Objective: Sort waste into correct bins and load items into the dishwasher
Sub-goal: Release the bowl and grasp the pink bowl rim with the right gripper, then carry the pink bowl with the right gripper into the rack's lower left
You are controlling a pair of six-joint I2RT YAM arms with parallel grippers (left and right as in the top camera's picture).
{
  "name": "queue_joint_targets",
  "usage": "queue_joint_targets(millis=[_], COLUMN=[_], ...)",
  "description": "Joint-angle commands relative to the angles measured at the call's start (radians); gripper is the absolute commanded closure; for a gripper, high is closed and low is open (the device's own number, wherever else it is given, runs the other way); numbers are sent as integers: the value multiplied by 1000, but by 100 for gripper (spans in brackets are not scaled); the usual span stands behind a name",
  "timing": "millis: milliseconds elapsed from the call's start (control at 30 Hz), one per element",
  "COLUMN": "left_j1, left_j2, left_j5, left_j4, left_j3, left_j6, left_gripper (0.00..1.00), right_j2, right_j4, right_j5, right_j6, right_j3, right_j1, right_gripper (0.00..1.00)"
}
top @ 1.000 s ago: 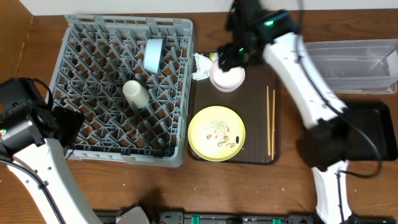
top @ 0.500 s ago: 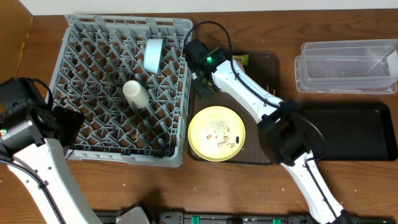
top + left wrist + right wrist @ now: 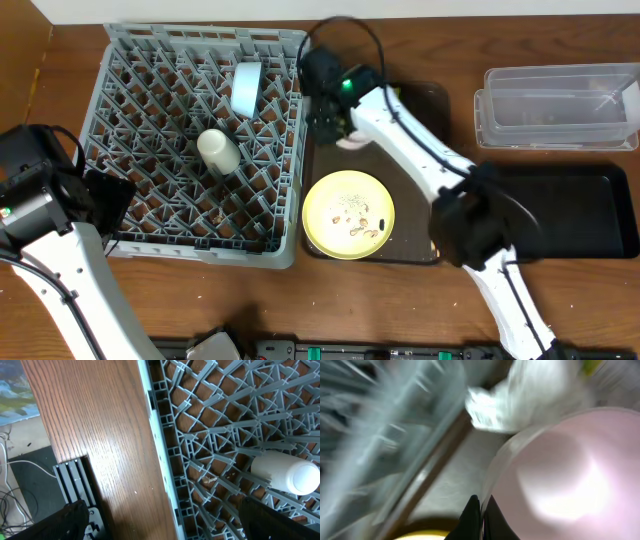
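Observation:
My right gripper (image 3: 481, 507) is shut on the rim of the pinkish-white bowl (image 3: 560, 475), one finger inside and one outside. From overhead this gripper (image 3: 335, 125) is at the far left of the brown tray (image 3: 415, 240). The crumpled white napkin (image 3: 520, 395) lies just beyond the bowl. The yellow plate (image 3: 347, 213) with food scraps (image 3: 352, 208) sits on the tray's near side. In the grey dishwasher rack (image 3: 150, 200) are the light-blue bowl (image 3: 246, 88) and the white cup (image 3: 218, 150). My left gripper (image 3: 165, 525) hangs open over the rack's left edge.
The clear bin (image 3: 555, 105) stands at the far right, with the shallow black bin (image 3: 570, 210) in front of it. My right arm stretches across the tray's middle. Bare wooden table lies left of the rack (image 3: 165, 450).
The right arm has settled over the tray's far left corner, and its jaws have closed on the pinkish-white bowl's rim. The left arm has not moved.

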Motion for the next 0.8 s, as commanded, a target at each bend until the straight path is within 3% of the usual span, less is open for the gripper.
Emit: queue_joint_targets(millis=[0,67,200,233,300,400,667,767], left_j1=[4,4,4,4,4,4,4,4], left_j2=[-2,-2,-2,-2,-2,-2,-2,-2], left_j5=[-5,-5,-5,-5,-5,-5,-5,-5], left_j4=[0,0,0,0,0,0,0,0], left_j3=[-6,-6,-6,-7,-6,-6,-6,-6], left_j6=[-2,-2,-2,-2,-2,-2,-2,-2], left_gripper=[4,4,4,4,4,4,4,4], right_j2=[-206,-259,-300,-290,-262,-201,-44,-37], right_j4=[17,35,117,169,238,344,737,810], right_j5=[-76,-140,-447,-601,-729,-815,-841,-825], right_j6=[19,18,21,64,141,267,717,832], right_j3=[57,57,57,53,48,46,46,46], right_j1=[-23,-28,-30,-19,11,78,220,261], right_gripper=[99,99,99,99,99,99,99,99])
